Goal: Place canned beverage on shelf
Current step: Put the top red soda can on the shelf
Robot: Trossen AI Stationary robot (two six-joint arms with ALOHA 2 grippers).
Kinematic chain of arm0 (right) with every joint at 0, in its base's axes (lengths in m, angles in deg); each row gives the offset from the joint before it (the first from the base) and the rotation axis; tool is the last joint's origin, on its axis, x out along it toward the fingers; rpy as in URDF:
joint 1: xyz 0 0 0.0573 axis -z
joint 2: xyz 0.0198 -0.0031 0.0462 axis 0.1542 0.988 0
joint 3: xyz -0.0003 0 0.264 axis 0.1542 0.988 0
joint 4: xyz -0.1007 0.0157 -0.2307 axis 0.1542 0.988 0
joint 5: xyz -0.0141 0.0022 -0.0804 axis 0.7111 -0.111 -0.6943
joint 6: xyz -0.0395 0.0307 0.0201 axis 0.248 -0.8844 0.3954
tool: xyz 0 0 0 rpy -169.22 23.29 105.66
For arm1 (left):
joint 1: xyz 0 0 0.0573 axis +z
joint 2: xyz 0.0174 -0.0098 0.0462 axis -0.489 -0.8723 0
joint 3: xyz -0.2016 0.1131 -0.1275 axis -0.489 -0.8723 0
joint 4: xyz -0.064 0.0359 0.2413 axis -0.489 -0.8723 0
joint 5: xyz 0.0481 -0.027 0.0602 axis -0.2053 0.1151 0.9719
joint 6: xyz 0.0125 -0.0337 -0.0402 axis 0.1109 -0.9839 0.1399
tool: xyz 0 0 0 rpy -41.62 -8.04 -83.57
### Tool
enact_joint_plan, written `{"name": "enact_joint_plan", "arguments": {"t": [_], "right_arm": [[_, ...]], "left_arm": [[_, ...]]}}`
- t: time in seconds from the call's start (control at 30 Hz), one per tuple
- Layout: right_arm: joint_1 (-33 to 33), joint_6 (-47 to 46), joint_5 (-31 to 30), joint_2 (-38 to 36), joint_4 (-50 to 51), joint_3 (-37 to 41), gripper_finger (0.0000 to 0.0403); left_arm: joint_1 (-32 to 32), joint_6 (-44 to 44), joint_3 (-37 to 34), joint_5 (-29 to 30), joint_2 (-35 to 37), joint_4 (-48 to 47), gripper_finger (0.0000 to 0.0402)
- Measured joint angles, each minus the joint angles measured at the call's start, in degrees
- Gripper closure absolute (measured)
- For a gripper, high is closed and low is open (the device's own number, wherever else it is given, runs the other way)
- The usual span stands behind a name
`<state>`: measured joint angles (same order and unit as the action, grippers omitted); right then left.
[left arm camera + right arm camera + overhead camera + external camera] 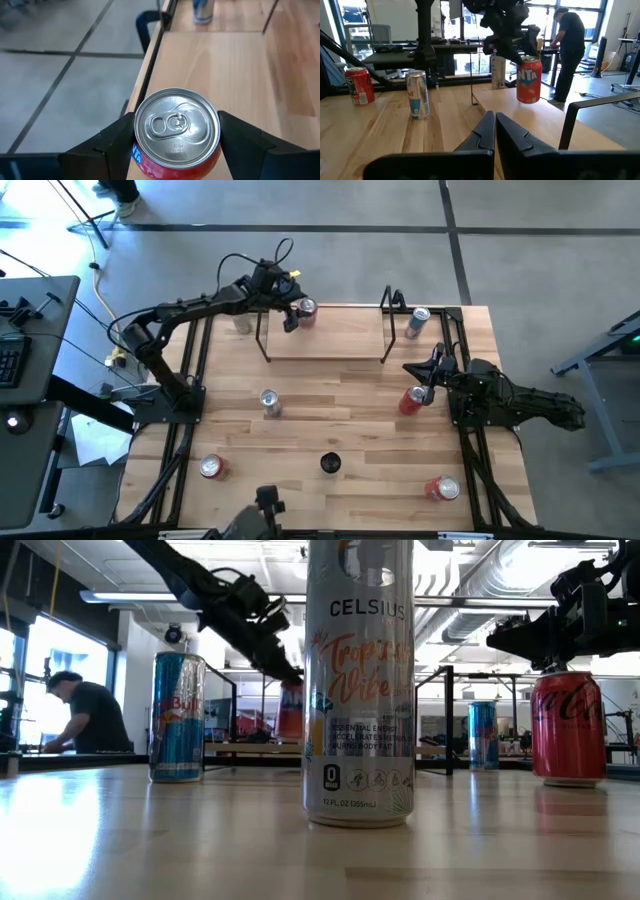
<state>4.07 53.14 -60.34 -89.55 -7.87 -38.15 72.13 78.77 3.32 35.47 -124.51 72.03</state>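
Observation:
The shelf [325, 335], a pale plank between two black rod frames, stands at the table's far middle. My left gripper [292, 315] reaches over its left end and is shut on a red canned beverage [305, 310], which also shows from above in the left wrist view [176, 130] and from the side in the right wrist view [528, 80]. My right gripper [495, 125] waits shut at the table's right side [425, 375], touching nothing. My left gripper pinches the can's side wall [142, 162] near its top, one finger [115, 145] on each side. The fingers come slanting down from the table's left. The can stays upright over the plank's left end; whether its base touches the plank, I cannot tell.
A blue can [418, 322] stands right of the shelf, a pale can [243, 323] left of it. A silver can [268, 402], a red can [411, 400] by my right gripper, two red cans near the front [211, 468] [441, 488], and a tall white can [358, 680].

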Motion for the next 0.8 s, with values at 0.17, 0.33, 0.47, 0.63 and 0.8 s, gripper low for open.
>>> {"name": "enact_joint_plan", "arguments": {"t": [0.17, 0.33, 0.47, 0.63, 0.8], "right_arm": [[0.0, 0.0, 0.0, 0.0, 0.0, 0.0, 0.0403], [0.0, 0.0, 0.0, 0.0, 0.0, 0.0, 0.0403], [0.0, 0.0, 0.0, 0.0, 0.0, 0.0, 0.0403], [0.0, 0.0, 0.0, 0.0, 0.0, 0.0, 0.0403], [0.0, 0.0, 0.0, 0.0, 0.0, 0.0, 0.0403]], "left_arm": [[1.8, -0.2, 0.0, 0.0, -0.2, -1.0, 0.0168], [2.7, -1.9, 0.1, -0.1, -0.2, -1.6, 0.0166], [2.9, -2.9, 0.1, -0.2, -0.2, -1.8, 0.0152], [2.9, -3.6, 0.1, 0.1, -0.2, -2.0, 0.0131], [2.8, -5.7, 0.1, 2.8, -0.2, -1.9, 0.0124]]}}
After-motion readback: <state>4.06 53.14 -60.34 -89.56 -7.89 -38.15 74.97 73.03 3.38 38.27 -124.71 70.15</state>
